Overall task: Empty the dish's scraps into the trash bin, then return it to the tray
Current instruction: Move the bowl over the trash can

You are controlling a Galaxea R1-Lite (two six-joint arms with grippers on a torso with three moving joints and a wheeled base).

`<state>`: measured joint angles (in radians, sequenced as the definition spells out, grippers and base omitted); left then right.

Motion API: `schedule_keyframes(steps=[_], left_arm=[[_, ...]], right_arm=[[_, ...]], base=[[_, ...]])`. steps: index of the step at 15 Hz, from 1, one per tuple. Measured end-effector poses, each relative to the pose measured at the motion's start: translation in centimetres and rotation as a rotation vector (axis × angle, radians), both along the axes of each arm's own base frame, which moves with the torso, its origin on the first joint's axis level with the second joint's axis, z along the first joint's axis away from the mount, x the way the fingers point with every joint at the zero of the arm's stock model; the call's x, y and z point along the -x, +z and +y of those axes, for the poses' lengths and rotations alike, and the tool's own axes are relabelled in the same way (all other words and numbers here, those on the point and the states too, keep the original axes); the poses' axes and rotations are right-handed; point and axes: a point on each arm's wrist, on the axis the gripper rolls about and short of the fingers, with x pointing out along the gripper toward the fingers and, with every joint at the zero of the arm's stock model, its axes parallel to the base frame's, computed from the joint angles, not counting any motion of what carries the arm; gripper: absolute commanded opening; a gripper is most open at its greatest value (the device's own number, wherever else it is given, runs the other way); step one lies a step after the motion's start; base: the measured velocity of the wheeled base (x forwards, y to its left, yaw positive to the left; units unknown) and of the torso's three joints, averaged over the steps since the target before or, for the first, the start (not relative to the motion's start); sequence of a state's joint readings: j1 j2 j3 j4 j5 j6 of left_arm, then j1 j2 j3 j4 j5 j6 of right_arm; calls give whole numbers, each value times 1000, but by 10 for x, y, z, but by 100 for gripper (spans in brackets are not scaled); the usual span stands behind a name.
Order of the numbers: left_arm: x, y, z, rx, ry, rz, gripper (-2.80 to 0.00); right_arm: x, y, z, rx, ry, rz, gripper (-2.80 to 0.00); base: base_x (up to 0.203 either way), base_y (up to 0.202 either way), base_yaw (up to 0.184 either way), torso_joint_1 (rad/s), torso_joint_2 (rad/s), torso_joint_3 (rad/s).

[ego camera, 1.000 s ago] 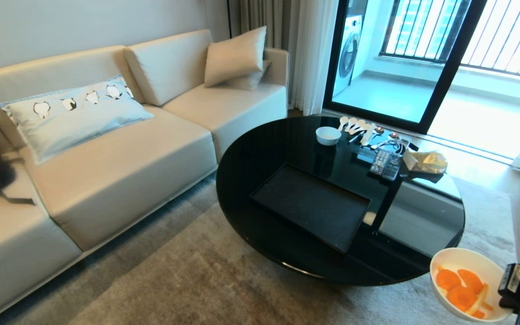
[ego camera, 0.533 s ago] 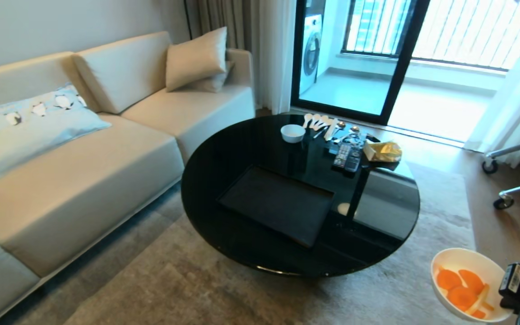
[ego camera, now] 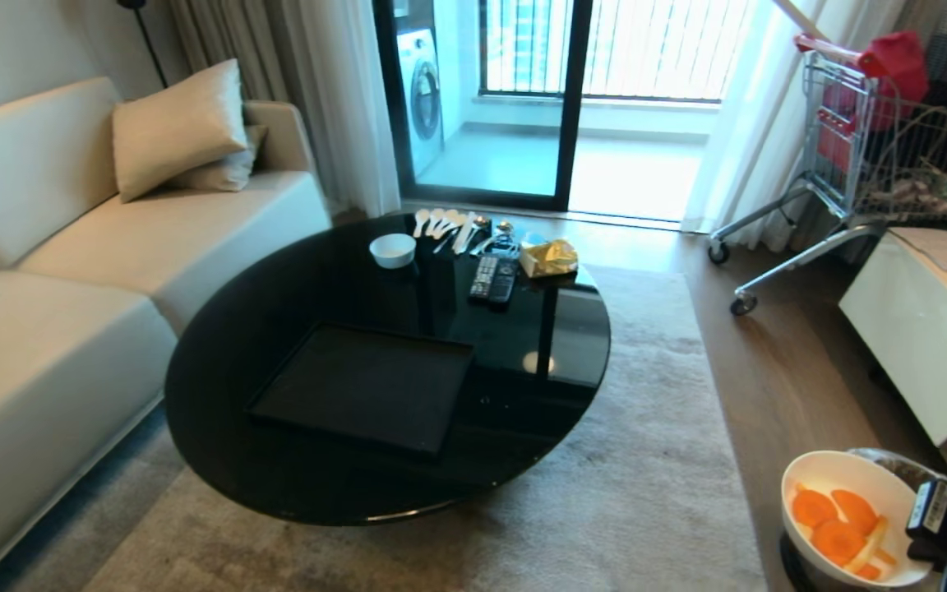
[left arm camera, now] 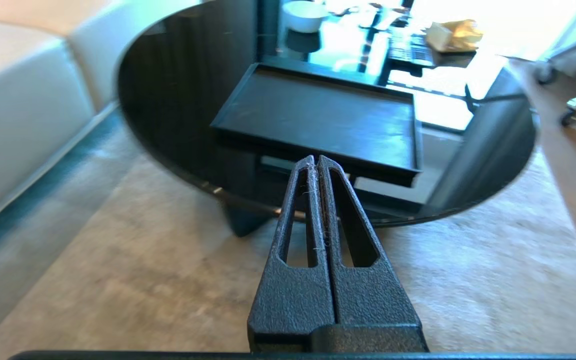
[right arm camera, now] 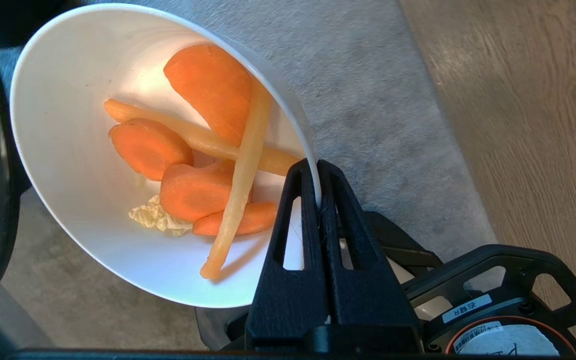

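A: Right gripper first: jaws pinched tight on the rim of the dish, one finger inside, one outside. It's low at five o'clock in the head view, well off the table.

B: And the load?

A: Scraps all aboard: orange slices, pale strips, a crumb of something pale near the bottom. Dish tips a little, nothing spilling.

B: Left gripper?

A: Parked, jaws pressed together on nothing, pointing toward the tray from over the rug.

B: So which step are we in?

A: Carrying, I'd say. The tray sits bare on the table at nine o'clock from the dish. The bin peeks out right behind the dish, at twelve o'clock from it.

B: Next move?

A: My call: bring the dish squarely over the bin's mouth, then roll the wrist to pour, keeping that thin rim grip from slipping. Those long strips could cling.

B: What can't you make out?

A: Plenty. The bin is mostly hidden behind the dish and cut by the frame edge, so I can't tell whether the dish is over its opening or just beside it. The right arm is cropped at the corner. Small stuff at the table's far side, past a little bowl, is too tiny to read.
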<state>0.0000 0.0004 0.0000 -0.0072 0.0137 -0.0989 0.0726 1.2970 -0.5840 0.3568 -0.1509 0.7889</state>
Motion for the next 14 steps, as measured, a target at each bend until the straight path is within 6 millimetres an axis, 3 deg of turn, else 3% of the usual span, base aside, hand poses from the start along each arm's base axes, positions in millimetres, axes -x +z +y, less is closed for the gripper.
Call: schedule_keyframes(steps=[14], left_arm=[[0,0,0,0,-1,0,-280]], right_arm=[[8,0,-1,-1,-1,-10,-280]], base=[[0,9,-168,2,2,3]])
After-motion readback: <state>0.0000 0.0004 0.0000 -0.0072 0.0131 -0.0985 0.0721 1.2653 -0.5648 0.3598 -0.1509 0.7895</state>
